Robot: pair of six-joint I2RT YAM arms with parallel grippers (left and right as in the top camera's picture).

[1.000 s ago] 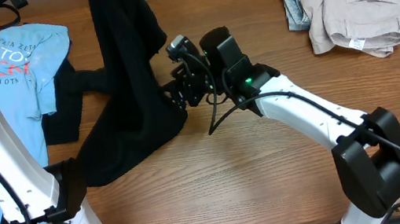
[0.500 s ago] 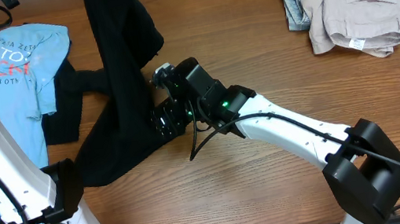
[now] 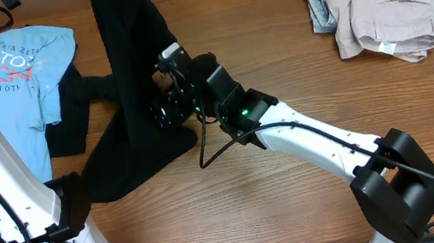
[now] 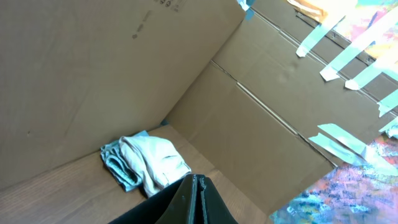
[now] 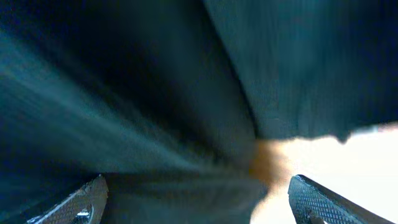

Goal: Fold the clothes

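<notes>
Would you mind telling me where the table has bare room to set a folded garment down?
Bare wood lies between the black T-shirt and the beige pile, and along the front edge below the right arm. The left side is crowded with the light blue T-shirt and dark cloth.

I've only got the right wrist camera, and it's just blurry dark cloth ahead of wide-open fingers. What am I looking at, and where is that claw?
Observer: From overhead, the right claw is right at the black T-shirt, which hangs from above the picture's top edge down onto the table.
Operator: What's holding the shirt up?
Observer: The left wrist view shows the left claw shut, with black cloth at its fingers.
Operator: Any other clothes around?
Observer: A light blue lettered T-shirt lies on the table's left side, beside the left arm.
</notes>
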